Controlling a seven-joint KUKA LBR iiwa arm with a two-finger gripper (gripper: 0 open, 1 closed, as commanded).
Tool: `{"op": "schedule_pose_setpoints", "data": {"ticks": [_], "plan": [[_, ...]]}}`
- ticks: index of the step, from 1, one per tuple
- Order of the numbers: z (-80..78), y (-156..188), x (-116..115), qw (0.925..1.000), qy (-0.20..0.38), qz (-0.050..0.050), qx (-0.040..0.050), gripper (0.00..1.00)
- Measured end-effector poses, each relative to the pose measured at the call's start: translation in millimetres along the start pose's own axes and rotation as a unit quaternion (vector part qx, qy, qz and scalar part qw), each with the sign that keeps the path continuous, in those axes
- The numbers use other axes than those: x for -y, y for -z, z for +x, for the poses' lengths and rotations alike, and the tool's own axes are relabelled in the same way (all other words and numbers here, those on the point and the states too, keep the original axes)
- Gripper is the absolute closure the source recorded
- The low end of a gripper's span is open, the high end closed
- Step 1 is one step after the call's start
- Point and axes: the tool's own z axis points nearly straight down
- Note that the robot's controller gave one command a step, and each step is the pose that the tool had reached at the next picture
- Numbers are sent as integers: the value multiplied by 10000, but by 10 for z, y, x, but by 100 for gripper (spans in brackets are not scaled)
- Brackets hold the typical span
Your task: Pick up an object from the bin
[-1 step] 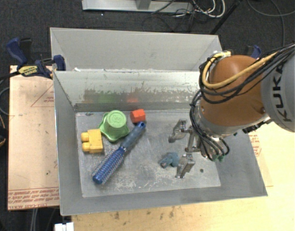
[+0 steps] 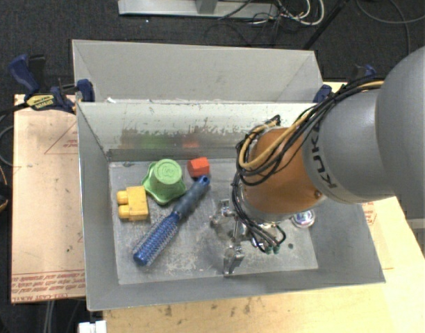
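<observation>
- Block of yellow plastic (image 2: 132, 203), notched like a toy brick, lies flat at the left of the bin (image 2: 198, 120) floor. It is well apart from me, and I read no writing on it.
- Just beside it stands a green cup (image 2: 164, 180), mouth down on its rim. I judge that this leaves little edge to grip.
- A blue brush (image 2: 169, 224) lies slantwise, its bristled head toward the front left. The tip of its handle reaches up to the right of the cup, just in front of a small red cube (image 2: 198, 166). Long and low, it seems to me the easiest thing to close on across its handle.
- The cube sits near the back wall, close to the handle tip. I cannot tell whether the two touch.
- My pincer (image 2: 230, 254) hangs over bare floor in the front middle of the bin, to the right of the brush and apart from it. I cannot tell how wide it stands, nor whether it has hold of anything. So the thing to pick lies to my left, with the brush nearest.
- Above it my orange cover (image 2: 278, 175) and looped cables (image 2: 251, 151) hide part of the floor.
- A small round white-and-blue thing (image 2: 303, 218) peeps out at the cover's right edge. It is too small for me to name or to read.
- My grey arm (image 2: 379, 144) bears the lettering KUKA, running sideways along the link.
</observation>
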Motion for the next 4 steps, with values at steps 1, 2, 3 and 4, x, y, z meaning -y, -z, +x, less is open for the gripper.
{"op": "schedule_pose_setpoints", "data": {"ticks": [1, 2, 3, 4], "plan": [[-207, 1318, -628, 10000, 72, -8, 37, 0], [-911, -8, -1193, 9984, 567, -12, 12, 0], [-911, 30, -1172, 9985, 550, -6, 13, 100], [-917, 1185, -1027, 9971, 758, 2, 31, 100]]}}
